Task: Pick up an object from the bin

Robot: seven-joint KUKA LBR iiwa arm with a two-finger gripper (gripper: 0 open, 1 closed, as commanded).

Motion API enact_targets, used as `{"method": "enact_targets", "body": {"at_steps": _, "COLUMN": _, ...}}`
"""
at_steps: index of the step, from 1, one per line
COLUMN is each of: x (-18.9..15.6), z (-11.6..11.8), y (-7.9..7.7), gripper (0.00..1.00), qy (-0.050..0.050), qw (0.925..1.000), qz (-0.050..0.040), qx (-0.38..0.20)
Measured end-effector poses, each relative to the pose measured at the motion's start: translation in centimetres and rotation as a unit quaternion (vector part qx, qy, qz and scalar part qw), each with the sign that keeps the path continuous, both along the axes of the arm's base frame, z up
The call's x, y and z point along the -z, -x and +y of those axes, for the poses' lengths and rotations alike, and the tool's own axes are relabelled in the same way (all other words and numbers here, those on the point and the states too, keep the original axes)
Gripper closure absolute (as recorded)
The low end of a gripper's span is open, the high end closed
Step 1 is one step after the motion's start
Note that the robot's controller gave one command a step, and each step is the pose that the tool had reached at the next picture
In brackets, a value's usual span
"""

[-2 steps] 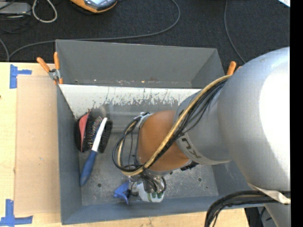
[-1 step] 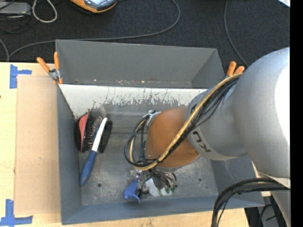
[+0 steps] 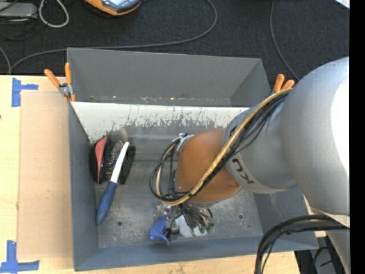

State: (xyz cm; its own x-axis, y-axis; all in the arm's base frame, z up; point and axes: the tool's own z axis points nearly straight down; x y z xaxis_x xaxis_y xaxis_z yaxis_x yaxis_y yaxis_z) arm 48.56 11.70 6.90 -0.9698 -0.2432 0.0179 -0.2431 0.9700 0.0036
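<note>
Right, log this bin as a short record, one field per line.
bin: grey metal bin, arm entering from the view's right
tool: tool low by the bin's near wall, under the orange wrist cover
nearest thing: small blue plastic piece, at the tool's lower left
also close: small white and green bits, to the tool's right
left side: black oval hairbrush, with a blue-and-white brush handle across it
grasp: cannot tell

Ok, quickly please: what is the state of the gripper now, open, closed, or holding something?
The gripper: cannot be told. It is low in the bin, at its near side, next to a small blue object.
</note>
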Motion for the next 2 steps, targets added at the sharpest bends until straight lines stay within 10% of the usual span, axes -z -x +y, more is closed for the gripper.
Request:
{"method": "enact_targets", "body": {"at_steps": 1, "x": -9.4, "z": -0.3, "y": 0.4, "gripper": 1.00, "qy": 0.001, "qw": 0.9999, "qz": 0.0028, "qx": 0.010}}
{"method": "enact_targets", "body": {"at_steps": 2, "x": -2.9, "z": -0.1, "y": 1.1, "gripper": 1.00, "qy": 0.000, "qw": 1.0000, "qz": 0.0024, "qx": 0.004}}
